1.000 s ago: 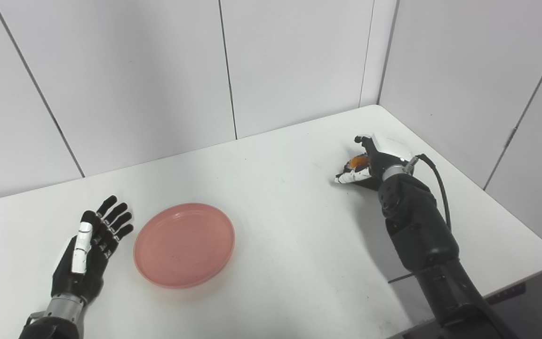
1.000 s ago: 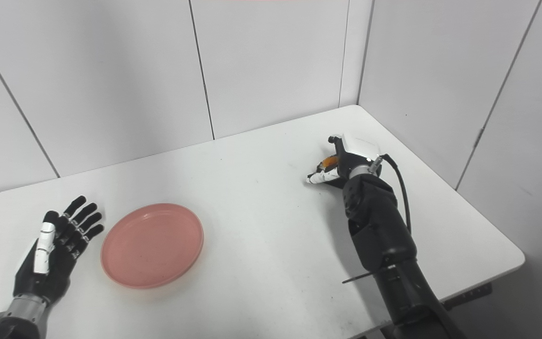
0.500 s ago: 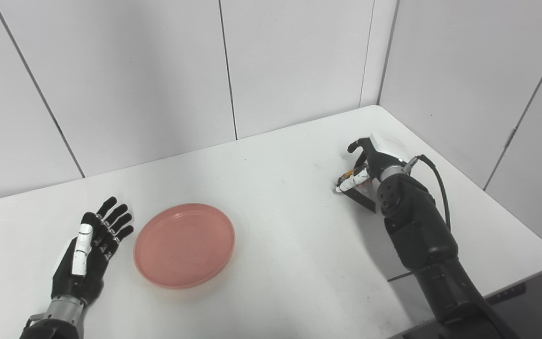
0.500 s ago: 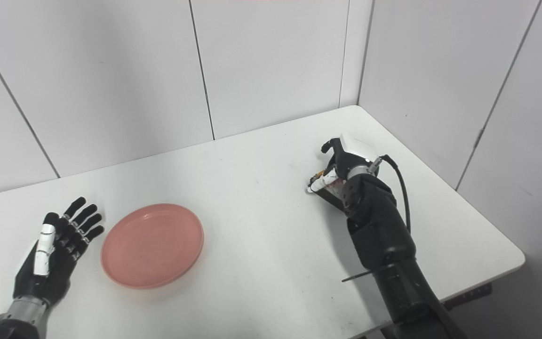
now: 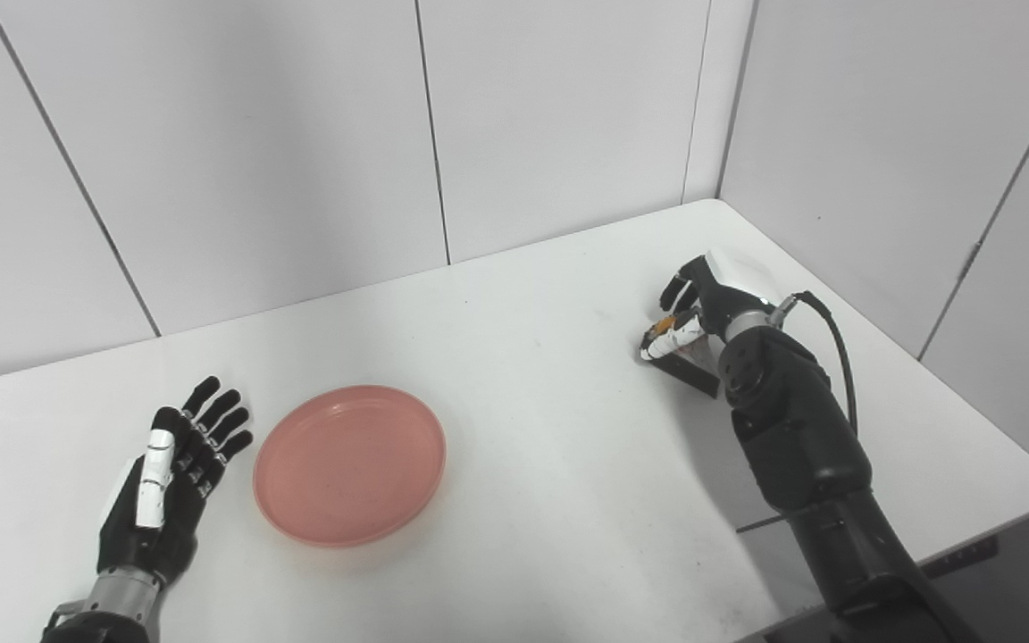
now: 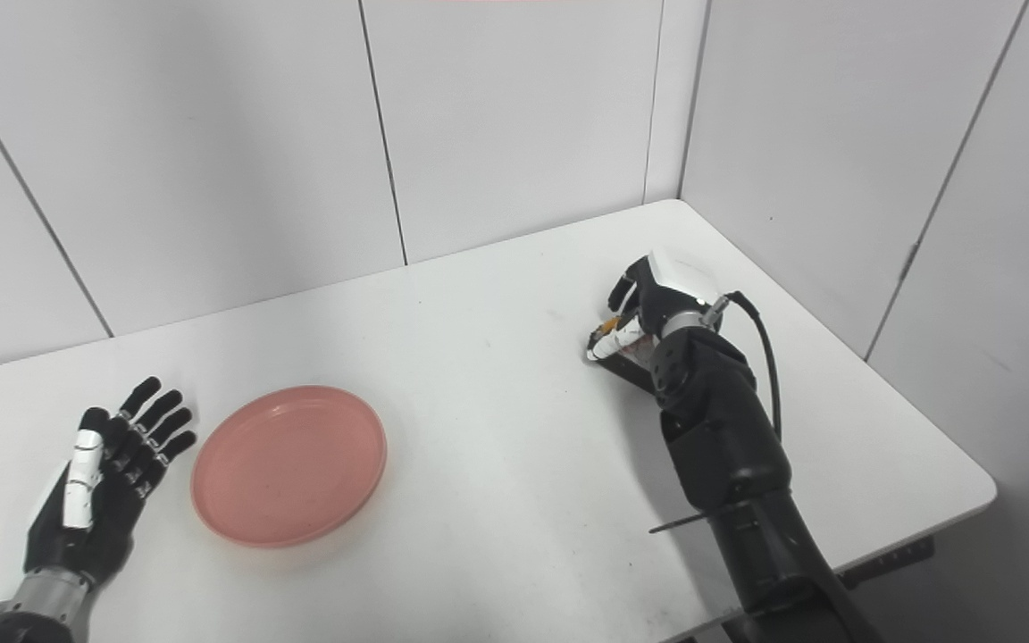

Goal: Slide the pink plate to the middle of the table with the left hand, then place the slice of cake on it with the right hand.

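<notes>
Change since a second ago: I saw the right hand (image 5: 702, 308) had closed around the slice of cake (image 5: 686, 359) and tipped it up; the pink plate (image 5: 349, 464) had not moved, and the left hand (image 5: 173, 473) had drawn back slightly.
Left eye view, right hand: its fingers were wrapped over the cake, a dark wedge with an orange bit showing, at the tabletop's (image 5: 550, 429) right side.
Left eye view, left hand: it lay flat, fingers spread, holding nothing, just beside the plate's left rim.
Right eye view, plate: it (image 6: 289, 464) sat left of centre, well apart from the cake (image 6: 632, 357).
Right eye view, cake's underside: I could not tell whether it touched the tabletop.
</notes>
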Motion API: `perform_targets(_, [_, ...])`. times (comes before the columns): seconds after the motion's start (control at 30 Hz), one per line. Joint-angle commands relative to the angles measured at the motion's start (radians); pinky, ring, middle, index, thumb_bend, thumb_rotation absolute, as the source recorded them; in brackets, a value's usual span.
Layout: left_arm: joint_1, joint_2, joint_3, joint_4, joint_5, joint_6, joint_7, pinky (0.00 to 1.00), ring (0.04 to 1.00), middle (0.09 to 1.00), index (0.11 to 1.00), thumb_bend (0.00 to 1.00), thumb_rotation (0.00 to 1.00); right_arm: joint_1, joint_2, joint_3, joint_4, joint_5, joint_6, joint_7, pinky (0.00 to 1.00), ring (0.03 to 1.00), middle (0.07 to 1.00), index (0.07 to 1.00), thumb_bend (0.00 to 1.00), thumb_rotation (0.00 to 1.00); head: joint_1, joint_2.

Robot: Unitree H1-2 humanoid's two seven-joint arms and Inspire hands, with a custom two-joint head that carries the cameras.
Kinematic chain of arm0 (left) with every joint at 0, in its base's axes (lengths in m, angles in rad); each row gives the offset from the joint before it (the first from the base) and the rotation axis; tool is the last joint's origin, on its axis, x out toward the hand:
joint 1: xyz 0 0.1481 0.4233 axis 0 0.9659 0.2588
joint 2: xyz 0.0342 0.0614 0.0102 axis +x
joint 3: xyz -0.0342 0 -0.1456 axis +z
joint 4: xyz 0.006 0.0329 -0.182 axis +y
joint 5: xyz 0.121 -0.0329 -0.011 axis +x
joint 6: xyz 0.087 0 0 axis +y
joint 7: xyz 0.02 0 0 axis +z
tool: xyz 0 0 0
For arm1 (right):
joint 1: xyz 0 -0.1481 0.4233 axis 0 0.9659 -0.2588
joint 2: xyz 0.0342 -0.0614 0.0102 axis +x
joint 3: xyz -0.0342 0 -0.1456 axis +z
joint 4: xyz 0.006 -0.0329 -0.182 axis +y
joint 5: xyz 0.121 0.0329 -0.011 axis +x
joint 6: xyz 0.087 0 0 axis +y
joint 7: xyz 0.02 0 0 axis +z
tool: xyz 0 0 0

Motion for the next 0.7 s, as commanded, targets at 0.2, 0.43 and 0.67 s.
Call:
perform_targets(0.2, [0.039, -0.010, -0.019, -0.013, 0.017, 0.030, 0.009, 0.90, 0.922, 0.925, 0.921, 0.75, 0.93, -0.046, 0.008, -0.031, -0.079, 0.074, 0.000, -0.082, 0.28, 0.340, 0.437, 0.524, 0.52, 0.00, 0.020, 0.004])
perform_targets(0.43, [0.045, -0.021, -0.027, -0.029, 0.019, 0.038, 0.015, 0.92, 0.929, 0.927, 0.929, 0.75, 0.94, -0.039, 0.015, -0.023, -0.128, 0.132, -0.002, -0.139, 0.20, 0.263, 0.395, 0.508, 0.51, 0.00, 0.050, 0.003])
perform_targets(0.67, [0.053, -0.048, -0.038, -0.042, 0.018, 0.041, 0.020, 0.95, 0.949, 0.940, 0.942, 0.73, 0.95, -0.033, 0.023, -0.005, -0.184, 0.166, -0.001, -0.119, 0.17, 0.234, 0.388, 0.501, 0.51, 0.00, 0.119, 0.005])
